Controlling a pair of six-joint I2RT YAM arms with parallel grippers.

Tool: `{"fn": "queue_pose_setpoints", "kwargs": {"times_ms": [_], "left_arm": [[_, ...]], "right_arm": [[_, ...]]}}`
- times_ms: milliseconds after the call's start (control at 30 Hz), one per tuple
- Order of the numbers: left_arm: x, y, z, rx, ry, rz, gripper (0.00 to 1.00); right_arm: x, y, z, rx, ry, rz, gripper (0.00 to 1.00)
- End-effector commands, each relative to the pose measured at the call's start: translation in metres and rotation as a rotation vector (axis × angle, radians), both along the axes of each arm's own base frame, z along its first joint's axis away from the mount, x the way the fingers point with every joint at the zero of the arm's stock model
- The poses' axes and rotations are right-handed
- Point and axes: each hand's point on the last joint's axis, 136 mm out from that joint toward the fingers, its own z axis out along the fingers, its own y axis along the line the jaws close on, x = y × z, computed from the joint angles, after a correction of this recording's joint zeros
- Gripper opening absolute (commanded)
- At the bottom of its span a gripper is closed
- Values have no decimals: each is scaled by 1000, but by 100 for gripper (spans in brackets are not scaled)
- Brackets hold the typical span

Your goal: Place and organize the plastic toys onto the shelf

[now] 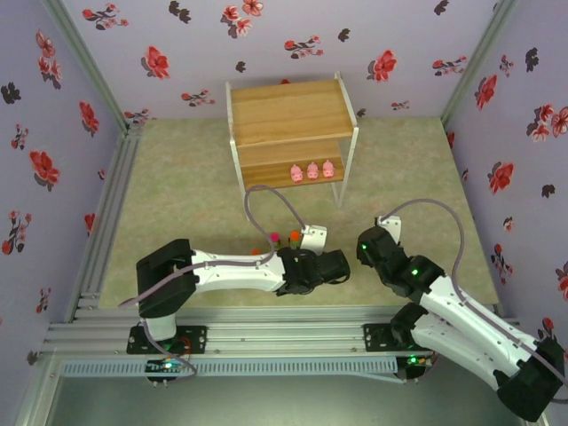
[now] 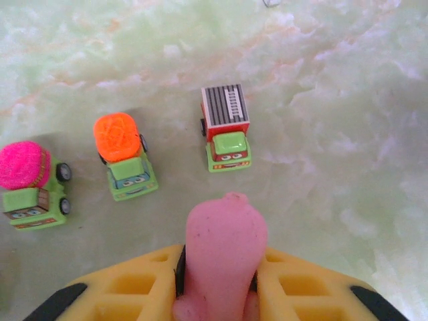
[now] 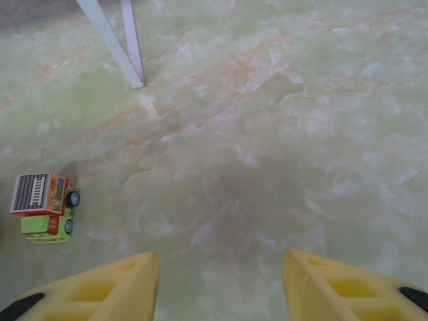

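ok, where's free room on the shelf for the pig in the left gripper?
Top board is bare all over. Lower board is bare left of the three pigs, which sit toward its right end. Table is crowded by three trucks just ahead of the left gripper and its held pig; bare under the open right gripper.

Mat point(image 1: 177, 177): green-beige, marbled, laid over the table ahead of my bases. The shelf point(image 1: 284, 106) stands on it at the far side, about centre, with its white feet on the mat.

Lower board point(image 1: 266, 160): three pink pigs point(image 1: 311, 170) in a row near the front edge, right of centre, just beside one another.

On the mat near my left arm are a part-hidden orange toy and three trucks, upright on their wheels, side by side but apart, cabs toward my left wrist cam:
- magenta-topped truck point(image 2: 30, 187)
- orange-topped truck point(image 2: 125, 155)
- striped-top truck point(image 2: 226, 127)

The striped one sits well apart from the nearest shelf leg point(image 3: 110, 40).
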Motion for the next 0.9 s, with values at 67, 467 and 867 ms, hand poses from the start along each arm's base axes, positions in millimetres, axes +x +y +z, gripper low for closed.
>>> {"fn": "queue_pose_setpoints", "kwargs": {"times_ms": [67,467,867], "left_arm": [[13,27,21,55,-74,38,30],[43,65,45,38,-100,108,30],[83,102,83,42,-173,183,30]], "right_arm": [[3,9,-1,24,-16,45,53],[8,28,-1,78,-47,126,58],[12,35,-2,98,-69,154,66]]}}
